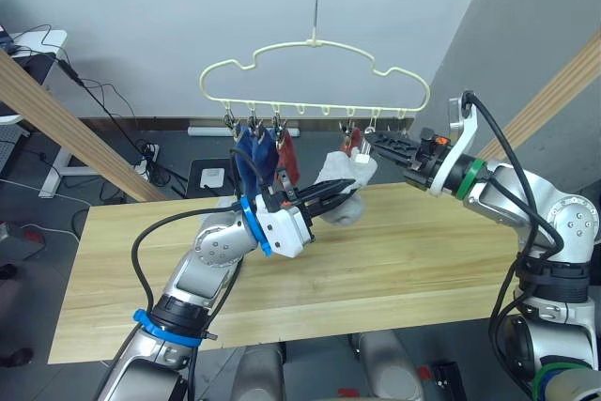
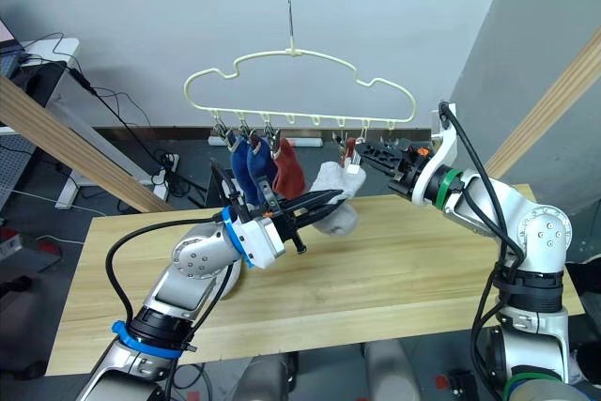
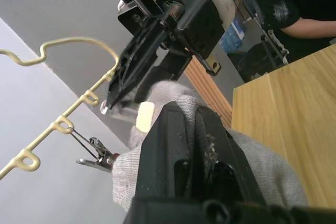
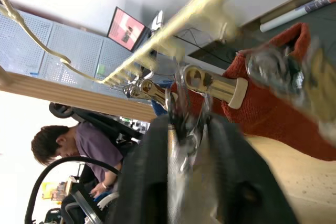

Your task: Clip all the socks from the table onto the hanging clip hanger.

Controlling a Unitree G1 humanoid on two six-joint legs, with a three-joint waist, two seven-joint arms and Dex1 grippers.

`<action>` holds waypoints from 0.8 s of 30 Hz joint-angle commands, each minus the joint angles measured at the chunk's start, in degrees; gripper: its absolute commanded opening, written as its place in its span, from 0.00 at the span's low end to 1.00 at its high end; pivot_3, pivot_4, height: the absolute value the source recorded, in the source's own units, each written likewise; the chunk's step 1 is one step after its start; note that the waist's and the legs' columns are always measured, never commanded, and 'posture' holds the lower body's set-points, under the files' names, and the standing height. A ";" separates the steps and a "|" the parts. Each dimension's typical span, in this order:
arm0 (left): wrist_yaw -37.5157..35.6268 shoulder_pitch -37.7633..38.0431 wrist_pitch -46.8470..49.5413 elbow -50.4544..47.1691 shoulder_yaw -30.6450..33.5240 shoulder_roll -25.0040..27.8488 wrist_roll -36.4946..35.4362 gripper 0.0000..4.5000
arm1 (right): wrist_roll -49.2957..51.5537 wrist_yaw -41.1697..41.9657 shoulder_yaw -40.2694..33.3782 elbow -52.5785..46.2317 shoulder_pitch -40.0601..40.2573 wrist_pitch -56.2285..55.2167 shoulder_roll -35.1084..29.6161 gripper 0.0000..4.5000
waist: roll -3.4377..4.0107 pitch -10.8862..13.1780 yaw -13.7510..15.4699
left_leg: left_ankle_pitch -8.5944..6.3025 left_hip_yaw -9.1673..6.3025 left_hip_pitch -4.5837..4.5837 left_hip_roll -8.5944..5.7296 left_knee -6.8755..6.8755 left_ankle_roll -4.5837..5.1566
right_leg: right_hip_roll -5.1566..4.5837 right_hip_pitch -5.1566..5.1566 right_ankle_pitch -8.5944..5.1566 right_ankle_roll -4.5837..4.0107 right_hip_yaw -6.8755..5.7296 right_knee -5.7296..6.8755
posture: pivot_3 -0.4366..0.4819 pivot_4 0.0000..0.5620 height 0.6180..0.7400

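Observation:
The pale yellow clip hanger (image 1: pixel 313 42) hangs above the table's (image 1: pixel 423 260) far edge. Two blue socks (image 1: pixel 252 155) and a rust red sock (image 1: pixel 286 161) hang from its left clips. Another red sock (image 4: pixel 273 108) hangs further right. My left gripper (image 1: pixel 349 185) is shut on a light grey sock (image 1: pixel 336 171), which it holds up under the lower bar; the sock drapes over the fingers (image 3: pixel 178 145) towards the table. My right gripper (image 1: pixel 368 141) comes in from the right and is letting go of a metal clip (image 4: pixel 184 108) beside that red sock, just above the grey sock.
Slanted wooden poles stand at the left (image 1: pixel 75 133) and at the right (image 1: pixel 554 91). A person (image 4: pixel 79 145) sits to one side of the table. Cables and a power strip (image 1: pixel 146 161) lie on the floor behind it.

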 commanded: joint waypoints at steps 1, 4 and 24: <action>1.28 -2.02 0.54 0.06 -0.76 -1.27 0.19 0.00 | 1.51 2.36 -0.80 -2.71 1.07 0.26 -2.23 0.55 | 0.00 0.00 0.11 | 0.00 -0.01 0.00 0.00 0.00 0.00 | 0.00 0.00 0.00 0.00 -0.01 -0.01 | 0.29 0.56 1.00; 2.06 -4.30 0.56 1.20 -1.03 -2.44 1.23 0.00 | 1.51 4.20 -1.69 -3.17 2.61 0.71 -4.09 0.78 | 0.00 0.00 0.26 | 0.00 -0.02 -0.04 -0.01 0.03 0.00 | 0.00 0.00 0.01 0.01 -0.01 -0.01 | 0.29 0.55 1.00; -6.36 -1.22 13.70 -0.72 -0.94 0.51 -11.36 0.95 | -36.12 26.87 -7.41 -26.52 23.92 -7.59 -22.61 1.00 | 0.07 0.05 -1.16 | 0.06 0.06 -0.01 -0.01 0.05 0.08 | 0.03 0.00 -0.09 0.50 0.09 -0.06 | 0.22 0.56 1.00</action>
